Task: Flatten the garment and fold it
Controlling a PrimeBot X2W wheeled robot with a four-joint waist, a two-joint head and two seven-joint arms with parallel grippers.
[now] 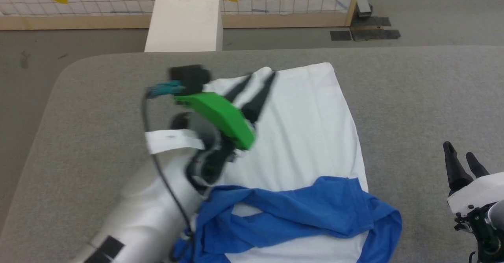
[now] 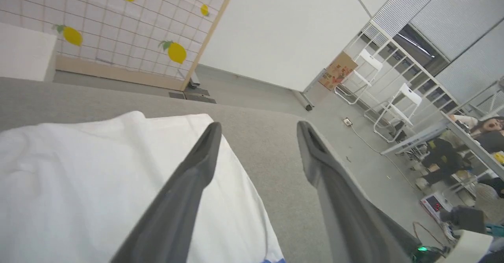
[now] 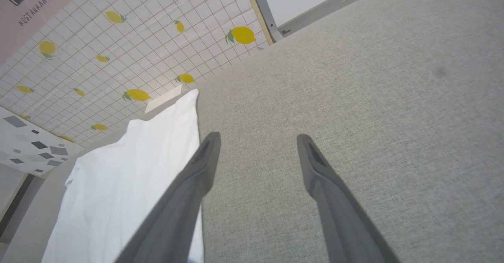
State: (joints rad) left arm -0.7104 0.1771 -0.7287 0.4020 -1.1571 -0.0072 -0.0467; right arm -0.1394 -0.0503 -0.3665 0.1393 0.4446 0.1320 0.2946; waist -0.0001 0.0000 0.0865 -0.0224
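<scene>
Your garment [image 1: 311, 129] lies on the table [image 1: 413, 97], long axis near-to-far, blue sleeves bunched at the near end. Left fingers [image 2: 197, 168] and right fingers [image 3: 197, 172] are spread, holding nothing. A pink panel [image 3: 23, 23] reads "RESTAURANT".

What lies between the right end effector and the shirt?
Only bare grey table lies between the right end effector and the shirt, as the head view shows.

Pale left arm [image 1: 145, 212] stretched over garment [image 1: 311, 129], left gripper [image 1: 260, 77] above its white part, fingers spread, empty. Right gripper [image 1: 458, 150] well right of garment, fingers spread, empty.
</scene>
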